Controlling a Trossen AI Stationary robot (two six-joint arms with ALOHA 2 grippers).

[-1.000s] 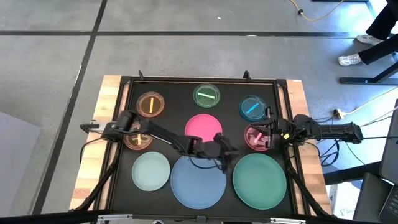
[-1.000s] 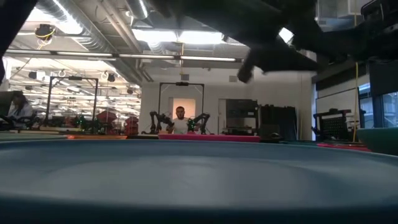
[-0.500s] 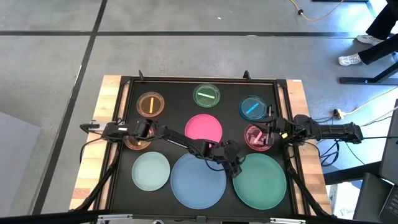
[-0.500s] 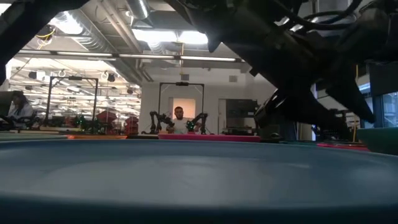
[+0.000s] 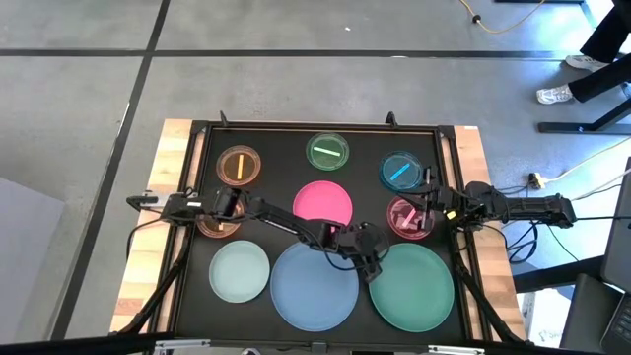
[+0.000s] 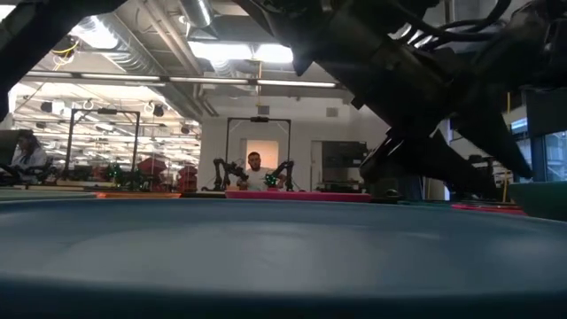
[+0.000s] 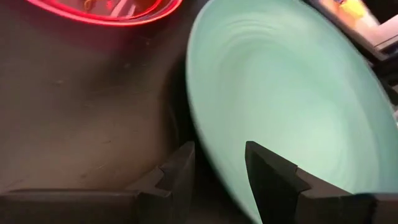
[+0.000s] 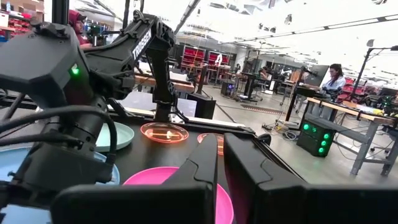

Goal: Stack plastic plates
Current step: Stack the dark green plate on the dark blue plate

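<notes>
High view showed the left gripper [image 5: 373, 264] low at the far-left rim of the large green plate [image 5: 414, 288], beside the large blue plate [image 5: 314, 288]. Its fingers [image 7: 268, 175] stood narrowly parted, straddling that rim. The right gripper [image 5: 426, 209] waited over the small pink plate [image 5: 404, 219], its fingers nearly together.

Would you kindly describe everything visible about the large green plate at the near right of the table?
The large green plate is a round, shallow dish of smooth, plastic-looking teal green, lying flat and upright on the black mat beside the large blue plate. Nothing rests in it. The left gripper sits at its rim, the fingers open to either side of the edge; whether they touch it is unclear. The small pink plate lies just beyond it.
</notes>
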